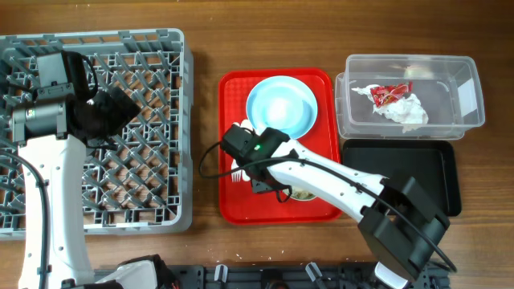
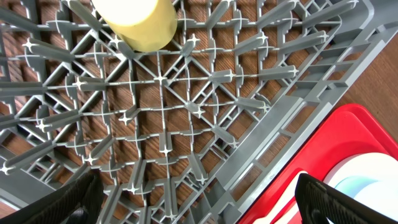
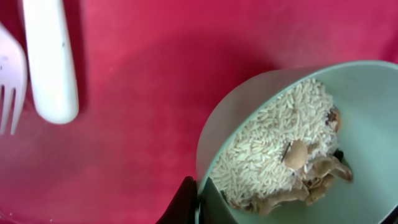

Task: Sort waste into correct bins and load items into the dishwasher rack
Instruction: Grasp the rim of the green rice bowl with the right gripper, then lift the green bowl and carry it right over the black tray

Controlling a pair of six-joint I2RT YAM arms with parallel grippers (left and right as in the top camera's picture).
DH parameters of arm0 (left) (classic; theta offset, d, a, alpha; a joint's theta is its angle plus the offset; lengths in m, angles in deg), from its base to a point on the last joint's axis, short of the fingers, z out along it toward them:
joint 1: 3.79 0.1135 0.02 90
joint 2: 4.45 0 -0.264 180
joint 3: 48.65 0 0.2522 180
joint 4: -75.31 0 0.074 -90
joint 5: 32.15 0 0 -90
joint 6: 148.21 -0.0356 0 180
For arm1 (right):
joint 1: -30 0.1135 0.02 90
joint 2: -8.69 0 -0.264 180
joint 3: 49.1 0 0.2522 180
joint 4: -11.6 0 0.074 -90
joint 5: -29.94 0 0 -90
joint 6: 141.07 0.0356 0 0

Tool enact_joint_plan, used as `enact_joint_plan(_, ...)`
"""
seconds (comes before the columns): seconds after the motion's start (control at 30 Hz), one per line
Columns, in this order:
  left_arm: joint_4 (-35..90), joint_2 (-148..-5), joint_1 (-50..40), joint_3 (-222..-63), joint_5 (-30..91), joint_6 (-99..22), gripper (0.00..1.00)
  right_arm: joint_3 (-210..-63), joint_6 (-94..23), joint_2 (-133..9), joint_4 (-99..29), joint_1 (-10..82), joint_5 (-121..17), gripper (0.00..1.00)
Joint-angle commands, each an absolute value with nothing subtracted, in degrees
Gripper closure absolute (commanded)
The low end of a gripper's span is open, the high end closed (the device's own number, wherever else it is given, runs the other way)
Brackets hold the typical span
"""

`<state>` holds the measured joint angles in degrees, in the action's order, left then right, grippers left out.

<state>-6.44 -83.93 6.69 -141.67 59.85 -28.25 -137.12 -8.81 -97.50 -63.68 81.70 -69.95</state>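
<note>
My right gripper (image 3: 198,199) is shut on the rim of the pale green bowl (image 3: 367,124), which holds rice-like crumbs (image 3: 267,149) and sits on the red tray (image 3: 155,62). In the overhead view this gripper (image 1: 265,181) is on the tray's front half. A white fork (image 3: 9,81) and spoon (image 3: 50,62) lie beside it. The light-blue plate (image 1: 281,106) is at the tray's back. My left gripper (image 2: 199,208) is open and empty over the grey dishwasher rack (image 2: 161,112). The yellow cup (image 2: 134,22) stands in the rack. The napkin (image 1: 408,111) and red wrapper (image 1: 387,94) lie in the clear tub (image 1: 474,88).
The shallow black tray (image 1: 401,172) sits in front of the clear tub at the right. The rack (image 1: 161,160) fills the left side, and the red tray (image 1: 237,96) lies between the rack and the bins. My right arm crosses the tray's front right corner.
</note>
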Motion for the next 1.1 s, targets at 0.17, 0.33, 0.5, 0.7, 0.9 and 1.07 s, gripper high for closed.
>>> enact_joint_plan(0.17,-6.44,-83.41,7.0,-142.35,59.8,-27.51,0.0,-138.67,-7.1,-98.77,-66.59,81.79,-75.81,0.96)
enact_joint_plan(0.33,-6.44,-83.41,6.98,-142.35,59.8,-27.51,0.0,-141.82,-2.86,-98.49,-70.87,81.79,-78.15,0.96)
enact_joint_plan(0.5,-6.44,-83.41,7.0,-142.35,59.8,-27.51,0.0,-143.44,0.13,-94.46,-72.82,78.7,-79.55,0.96)
enact_joint_plan(0.7,-6.44,-83.41,6.98,-142.35,59.8,-27.51,0.0,-143.44,-0.11,-85.5,-75.57,67.4,-78.17,0.96)
enact_joint_plan(0.9,-6.44,-83.41,6.98,-142.35,59.8,-27.51,0.0,-143.44,-9.9,-78.6,-75.68,50.75,-69.45,0.96)
enact_joint_plan(1.07,-6.44,-83.41,7.0,-142.35,59.8,-27.51,0.0,-143.39,-20.11,-77.98,-74.65,35.75,-57.67,0.96)
